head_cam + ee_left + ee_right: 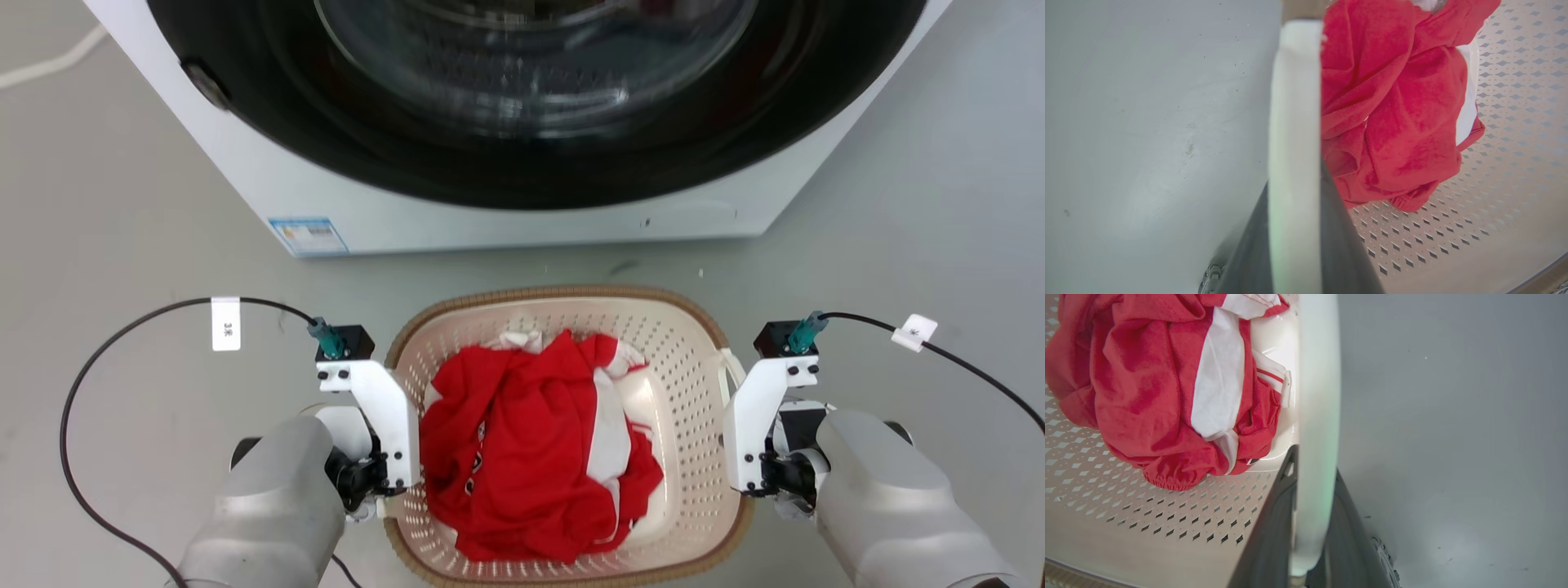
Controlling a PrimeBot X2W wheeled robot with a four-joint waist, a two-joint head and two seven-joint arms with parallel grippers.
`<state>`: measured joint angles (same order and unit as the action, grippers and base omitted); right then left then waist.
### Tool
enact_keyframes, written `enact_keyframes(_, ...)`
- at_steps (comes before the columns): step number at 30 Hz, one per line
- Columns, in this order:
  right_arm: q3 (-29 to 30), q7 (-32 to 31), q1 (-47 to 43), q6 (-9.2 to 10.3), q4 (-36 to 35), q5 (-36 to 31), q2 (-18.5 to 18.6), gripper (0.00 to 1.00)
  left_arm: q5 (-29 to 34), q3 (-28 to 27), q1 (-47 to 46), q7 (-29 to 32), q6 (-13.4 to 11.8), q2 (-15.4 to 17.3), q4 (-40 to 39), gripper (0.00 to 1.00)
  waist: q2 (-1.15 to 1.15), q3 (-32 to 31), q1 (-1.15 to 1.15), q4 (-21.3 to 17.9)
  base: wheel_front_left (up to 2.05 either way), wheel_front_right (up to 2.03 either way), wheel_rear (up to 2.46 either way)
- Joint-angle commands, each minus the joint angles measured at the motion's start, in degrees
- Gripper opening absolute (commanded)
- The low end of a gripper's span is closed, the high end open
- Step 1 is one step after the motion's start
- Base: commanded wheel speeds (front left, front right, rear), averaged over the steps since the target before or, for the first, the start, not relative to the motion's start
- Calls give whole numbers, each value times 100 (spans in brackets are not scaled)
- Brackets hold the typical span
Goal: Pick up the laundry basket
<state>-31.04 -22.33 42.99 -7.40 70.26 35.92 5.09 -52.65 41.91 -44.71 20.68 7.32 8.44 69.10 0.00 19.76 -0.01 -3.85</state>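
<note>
The laundry basket (686,343) is cream and perforated with a brown woven rim, and it sits in front of me between my two arms. A red and white garment (522,441) lies bunched inside it. My left gripper (393,488) is at the basket's left side. In the left wrist view its dark fingers (1341,237) are shut on the white loop handle (1294,122). My right gripper (744,486) is at the right side. There its fingers (1271,531) are shut on the other white handle (1316,396). I cannot tell whether the basket rests on the floor.
A white washing machine (522,220) with a large dark round door (531,98) stands just beyond the basket. Grey floor (122,245) spreads on both sides. Black cables (73,408) loop from each wrist, the other cable (971,367) running to the right.
</note>
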Motion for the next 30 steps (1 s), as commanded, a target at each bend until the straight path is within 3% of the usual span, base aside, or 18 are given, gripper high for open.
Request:
enact_keyframes(1, -82, -203, -103, -16, -51, 104, 23, 0, -103, 27, 59, 118, 28, 2, -62, 0, 0, -501, 1, 1, 0, 0, 0)
enact_keyframes(19, -245, -1589, -172, -16, 154, 736, 73, 0, -657, 243, 256, 1191, 29, -89, -51, 0, 0, -1685, 1, 78, 0, 0, 0)
enact_keyframes(30, -292, -1867, -354, -16, 293, 749, 46, 0, -832, 424, 614, 1400, 29, -72, -58, 0, 0, -1988, 1, 80, 0, 0, 0)
